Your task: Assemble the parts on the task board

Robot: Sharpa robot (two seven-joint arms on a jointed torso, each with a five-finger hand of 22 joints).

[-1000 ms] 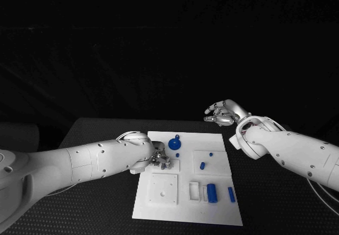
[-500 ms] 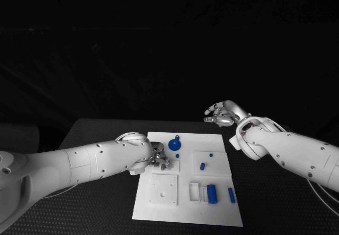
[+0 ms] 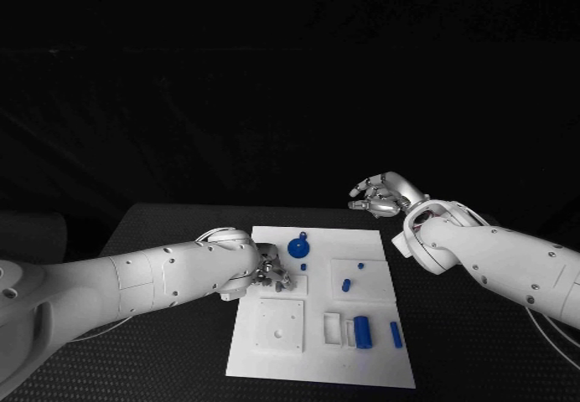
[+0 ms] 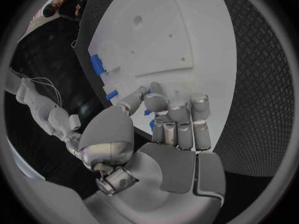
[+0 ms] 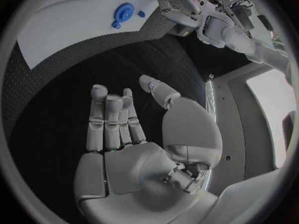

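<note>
I have the left hand (image 3: 268, 273) low over the task board (image 3: 324, 356) at centre frame, fingers curled on a small blue part (image 4: 148, 112), I judge for seating. My right hand (image 3: 385, 194) hangs released, upper right, clear of the bench (image 3: 169, 352).

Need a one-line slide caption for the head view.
Left hand low over the white task board near the round blue part; right hand raised beyond the board, holding nothing.
</note>
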